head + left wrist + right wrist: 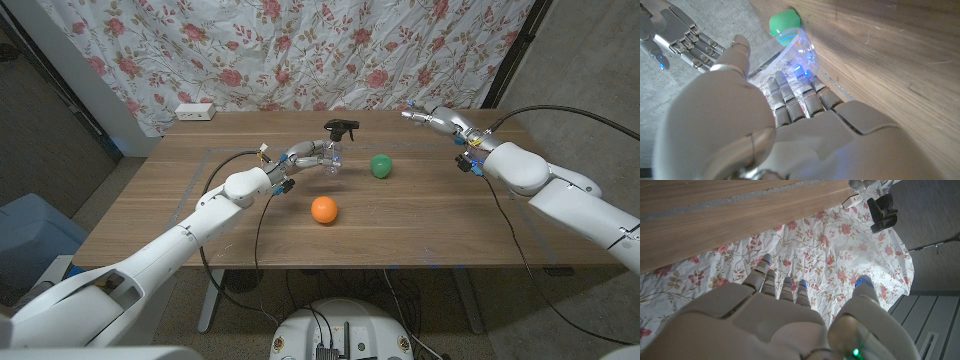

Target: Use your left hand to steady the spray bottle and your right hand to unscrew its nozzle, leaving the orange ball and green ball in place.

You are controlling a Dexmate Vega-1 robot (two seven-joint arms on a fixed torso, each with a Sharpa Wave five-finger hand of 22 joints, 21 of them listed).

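The left hand (305, 155) gripped the clear spray bottle (334, 152) at mid-table, near the green ball (380, 166) and orange ball (323, 209). The right hand (430, 118) hovered apart, fingers spread, empty.

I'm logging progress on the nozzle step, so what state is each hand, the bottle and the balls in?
left hand: grips the spray bottle's body
right hand: open, raised, away from the bottle
spray bottle: upright, black nozzle still on
orange ball: resting on table, untouched
green ball: resting on table, untouched
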